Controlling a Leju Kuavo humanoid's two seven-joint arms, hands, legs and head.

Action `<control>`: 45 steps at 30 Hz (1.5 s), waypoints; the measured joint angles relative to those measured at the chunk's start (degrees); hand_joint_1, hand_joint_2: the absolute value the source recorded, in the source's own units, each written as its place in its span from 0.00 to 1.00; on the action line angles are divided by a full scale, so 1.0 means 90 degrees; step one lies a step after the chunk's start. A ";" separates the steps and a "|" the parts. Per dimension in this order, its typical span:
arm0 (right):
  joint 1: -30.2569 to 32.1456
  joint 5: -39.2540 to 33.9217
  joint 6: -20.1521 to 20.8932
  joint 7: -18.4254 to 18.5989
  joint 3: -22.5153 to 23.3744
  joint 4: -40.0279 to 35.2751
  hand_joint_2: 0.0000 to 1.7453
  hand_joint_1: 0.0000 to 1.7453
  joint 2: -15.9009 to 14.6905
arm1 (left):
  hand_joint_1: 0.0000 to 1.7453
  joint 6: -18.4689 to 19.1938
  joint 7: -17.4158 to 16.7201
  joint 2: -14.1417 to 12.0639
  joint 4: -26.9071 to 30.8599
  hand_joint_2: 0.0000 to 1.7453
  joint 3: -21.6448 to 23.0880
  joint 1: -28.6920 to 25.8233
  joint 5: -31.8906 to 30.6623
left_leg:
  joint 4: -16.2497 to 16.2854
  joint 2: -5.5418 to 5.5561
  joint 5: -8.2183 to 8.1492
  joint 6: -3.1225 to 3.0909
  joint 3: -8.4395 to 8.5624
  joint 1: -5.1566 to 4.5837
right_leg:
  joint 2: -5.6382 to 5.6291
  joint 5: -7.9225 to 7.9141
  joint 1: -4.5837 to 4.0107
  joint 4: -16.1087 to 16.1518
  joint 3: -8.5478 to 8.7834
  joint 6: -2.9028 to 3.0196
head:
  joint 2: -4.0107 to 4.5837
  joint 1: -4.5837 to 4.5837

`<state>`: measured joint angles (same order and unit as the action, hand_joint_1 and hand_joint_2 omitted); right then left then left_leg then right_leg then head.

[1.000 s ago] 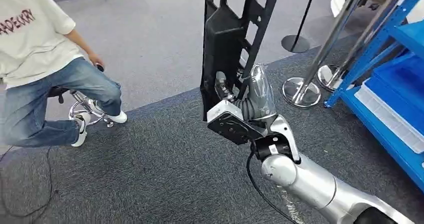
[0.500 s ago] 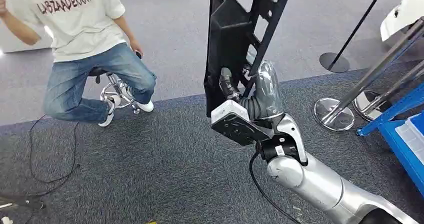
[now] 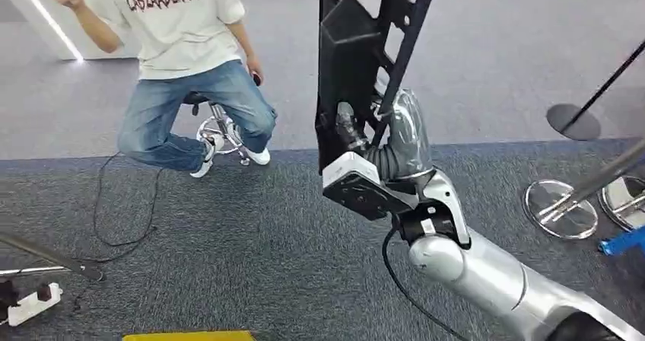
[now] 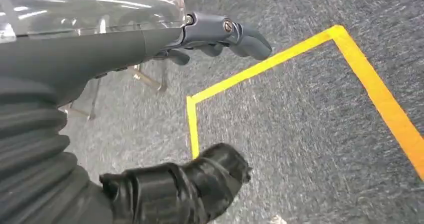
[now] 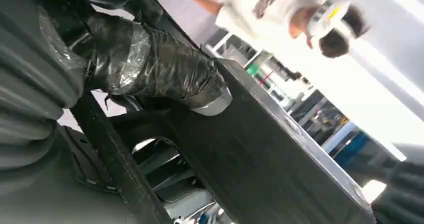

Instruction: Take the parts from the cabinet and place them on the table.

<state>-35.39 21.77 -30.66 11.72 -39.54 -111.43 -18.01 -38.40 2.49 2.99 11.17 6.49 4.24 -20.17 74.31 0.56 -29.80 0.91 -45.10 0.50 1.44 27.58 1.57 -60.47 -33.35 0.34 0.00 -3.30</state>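
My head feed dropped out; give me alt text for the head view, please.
The robot's right hand holds a tall black plastic frame part upright over grey carpet. A person in a white T-shirt and jeans sits on a chrome stool behind; chrome stanchion bases stand right.

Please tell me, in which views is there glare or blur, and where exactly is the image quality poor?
Head view: sharp, with one bright light streak on the floor at top left. Left wrist view: glare on the plastic wrap over the left hand; carpet blurred. Right wrist view: background overexposed; the person looks blurred behind the black part.
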 joint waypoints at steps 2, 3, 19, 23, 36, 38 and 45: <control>0.0001 0.0027 0.0039 0.0049 0.0000 0.0000 1.00 1.00 0.0000 | 0.00 0.0007 -0.0002 -0.0002 0.0000 1.00 0.0000 0.0001 0.0000 | 0.0132 -0.0028 0.0149 0.0006 -0.0140 0.0011 | 0.0176 0.0051 0.0000 0.0000 0.0057 -0.0004 | 0.0000 0.0000; -0.0005 0.0044 0.0053 0.0068 0.0000 0.0000 1.00 1.00 0.0000 | 0.00 0.0010 -0.0010 -0.0002 0.0000 1.00 0.0000 -0.0013 0.0002 | -0.0194 -0.0044 0.0391 -0.0011 0.0009 0.0011 | 0.0250 0.0081 0.0000 0.0001 0.0097 -0.0008 | 0.0000 0.0000; -0.0105 0.0187 0.0170 0.0228 0.0000 -0.0039 1.00 1.00 -0.0068 | 0.00 0.0034 -0.0010 -0.0007 0.0002 1.00 0.0000 0.0017 0.0024 | -0.1704 0.0519 0.0768 -0.0416 0.0907 -0.0063 | -0.0179 0.0266 -0.0032 -0.1042 -0.0542 -0.0282 | 0.0000 0.0097; -0.0136 0.0240 0.0255 0.0265 0.0000 -0.0053 1.00 1.00 -0.0095 | 0.00 0.0036 -0.0010 -0.0007 0.0005 1.00 0.0000 0.0018 0.0027 | -0.1500 0.0876 0.0701 -0.0260 0.0737 -0.0030 | -0.0721 -0.0040 0.0027 -0.0114 -0.0203 -0.0266 | 0.0000 0.0087; -0.0261 0.0299 0.0391 0.0338 0.0000 -0.0056 1.00 1.00 -0.0104 | 0.00 0.0058 -0.0012 -0.0012 0.0005 1.00 0.0000 -0.0022 0.0046 | -0.1462 -0.0341 0.0850 -0.0078 0.0671 0.0014 | 0.0453 0.0094 -0.0055 0.0030 0.0137 -0.0069 | 0.0000 -0.0015; -0.0309 0.0301 0.0406 0.0347 -0.0002 -0.0056 1.00 1.00 -0.0104 | 0.00 0.0070 -0.0012 -0.0012 0.0005 1.00 0.0000 0.0018 0.0046 | -0.1579 -0.0380 0.0765 -0.0188 0.0734 -0.0100 | 0.0573 0.0134 -0.0104 0.0059 0.0163 -0.0148 | 0.0000 0.0007; -0.0335 0.0296 0.0444 0.0376 -0.0002 -0.0046 1.00 1.00 -0.0126 | 0.00 0.0073 -0.0014 -0.0034 0.0005 1.00 0.0002 0.0006 0.0085 | -0.1744 0.0090 0.0776 -0.0445 0.0851 -0.0045 | -0.0103 0.0774 -0.0061 -0.1142 -0.0405 -0.0276 | 0.0000 0.0065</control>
<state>-38.41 24.44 -26.67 15.10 -39.56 -111.84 -19.15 -37.75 2.36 2.69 11.21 6.51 4.29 -19.41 58.61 1.37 -22.82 -3.09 -37.44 0.10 0.52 34.55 1.02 -70.75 -37.00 -2.15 0.00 -2.71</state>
